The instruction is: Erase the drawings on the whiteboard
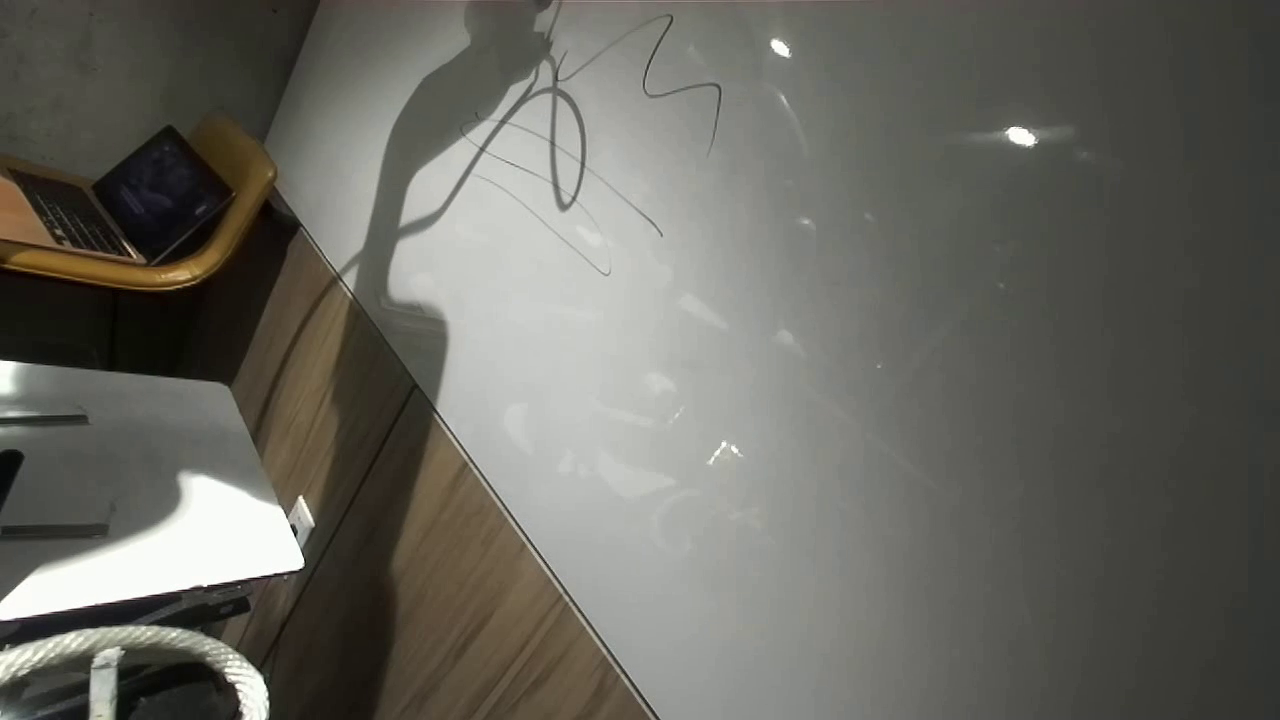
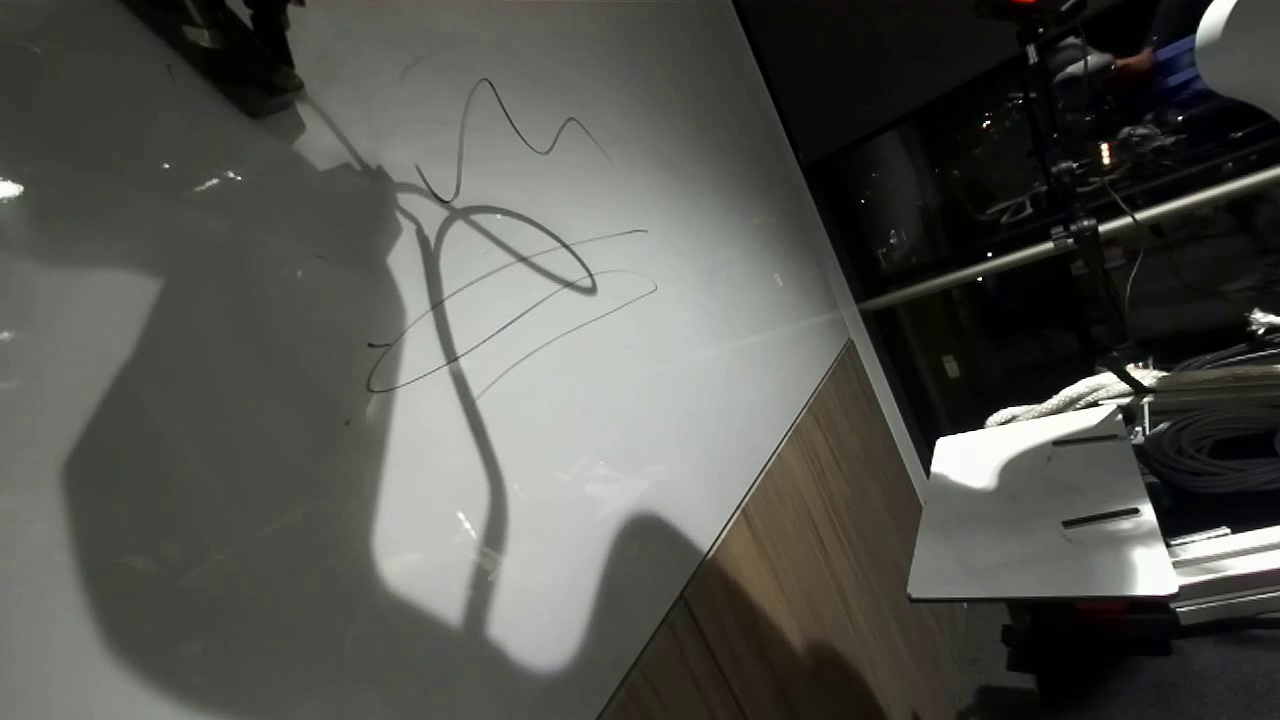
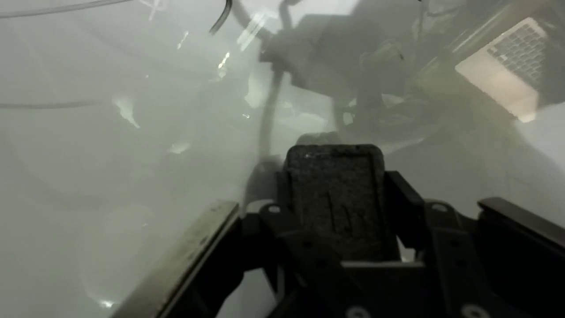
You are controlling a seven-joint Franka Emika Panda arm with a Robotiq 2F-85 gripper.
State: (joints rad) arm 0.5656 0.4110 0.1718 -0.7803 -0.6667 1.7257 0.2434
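The whiteboard (image 1: 900,560) fills most of both exterior views (image 2: 560,430). On it is a thin dark zigzag squiggle (image 1: 690,88), also in an exterior view (image 2: 515,128). Beside it is a long slanted loop (image 1: 625,200), which also shows in an exterior view (image 2: 520,318). In the wrist view my gripper (image 3: 336,194) is shut on a dark, rounded block like an eraser (image 3: 333,176). The board lies behind it; contact is unclear. A short dark stroke (image 3: 220,18) and a faint line (image 3: 48,106) show at the wrist view's upper left. Dark gripper parts (image 2: 235,60) show at an exterior view's top left.
A brown wooden strip (image 1: 480,580) borders the board. A small white table (image 1: 120,470) stands beside it, also in an exterior view (image 2: 1040,530). A laptop (image 1: 75,215) sits on a yellow chair (image 1: 225,160). Rope (image 2: 1070,395) and a metal rail (image 2: 960,285) are near. Arm shadows cross the drawings.
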